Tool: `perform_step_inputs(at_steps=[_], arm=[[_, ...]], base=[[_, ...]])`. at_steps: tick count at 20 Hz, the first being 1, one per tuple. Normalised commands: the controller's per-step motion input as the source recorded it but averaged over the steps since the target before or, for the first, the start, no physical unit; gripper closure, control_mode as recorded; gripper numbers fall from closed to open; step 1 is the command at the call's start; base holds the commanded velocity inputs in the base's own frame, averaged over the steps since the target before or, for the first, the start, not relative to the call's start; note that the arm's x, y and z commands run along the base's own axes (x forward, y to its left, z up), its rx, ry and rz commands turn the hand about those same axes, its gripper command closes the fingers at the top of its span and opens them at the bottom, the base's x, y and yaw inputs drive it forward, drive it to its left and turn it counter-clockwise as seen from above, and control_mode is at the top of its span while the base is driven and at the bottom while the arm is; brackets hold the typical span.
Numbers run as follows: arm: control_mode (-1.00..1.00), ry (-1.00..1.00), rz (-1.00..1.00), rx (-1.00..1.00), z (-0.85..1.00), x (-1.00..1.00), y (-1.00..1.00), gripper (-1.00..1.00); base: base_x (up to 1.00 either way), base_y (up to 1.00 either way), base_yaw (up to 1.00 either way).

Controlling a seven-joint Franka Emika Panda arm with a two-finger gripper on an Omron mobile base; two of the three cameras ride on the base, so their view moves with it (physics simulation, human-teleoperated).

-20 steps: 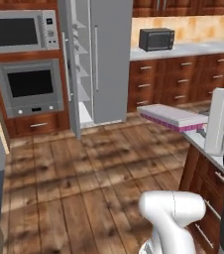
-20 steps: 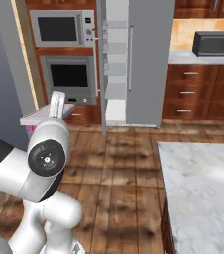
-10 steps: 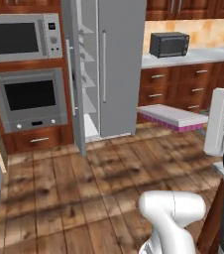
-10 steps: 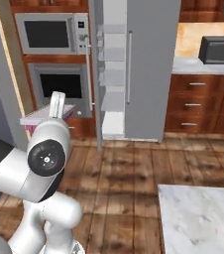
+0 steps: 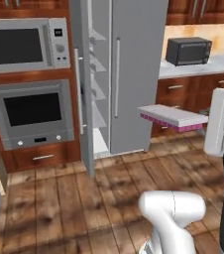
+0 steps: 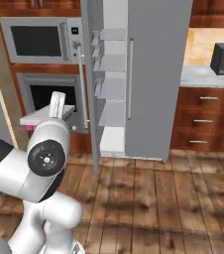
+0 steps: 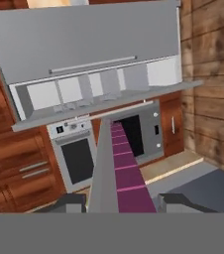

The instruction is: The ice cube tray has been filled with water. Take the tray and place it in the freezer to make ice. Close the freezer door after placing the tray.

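While gripper (image 7: 121, 201) pinches tray (image 5: 172, 117) w/ freezer (image 5: 98, 94) open ahead, carrying step; next needs level shelf approach.

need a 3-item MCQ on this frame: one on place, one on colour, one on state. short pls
1. Where is the flat pale-topped ice cube tray?
A. on a freezer shelf
B. on the floor
C. in the gripper, in the air

2. What colour are its sides?
A. magenta-pink
B. green
C. black

3. How stands the tall grey freezer door with its bar handle?
A. shut
B. open
C. removed

Answers: 1 C, the gripper is shut on the tray, outside the freezer. 2 A, pink edge shows. 3 B, white shelves are exposed.
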Motion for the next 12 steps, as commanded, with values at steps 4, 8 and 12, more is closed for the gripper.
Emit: perform_step_inputs(at_steps=[4, 8, 12], arm=[[1.0, 0.0, 0.0, 0.0, 0.0, 0.0, 0.0, 1.0], [1.0, 0.0, 0.0, 0.0, 0.0, 0.0, 0.0, 1.0], [1.0, 0.0, 0.0, 0.0, 0.0, 0.0, 0.0, 1.0]], base=[[1.0, -0.32, 0.14], [1.0, -0.38, 0.17], [0.99, -0.4, 0.18]])
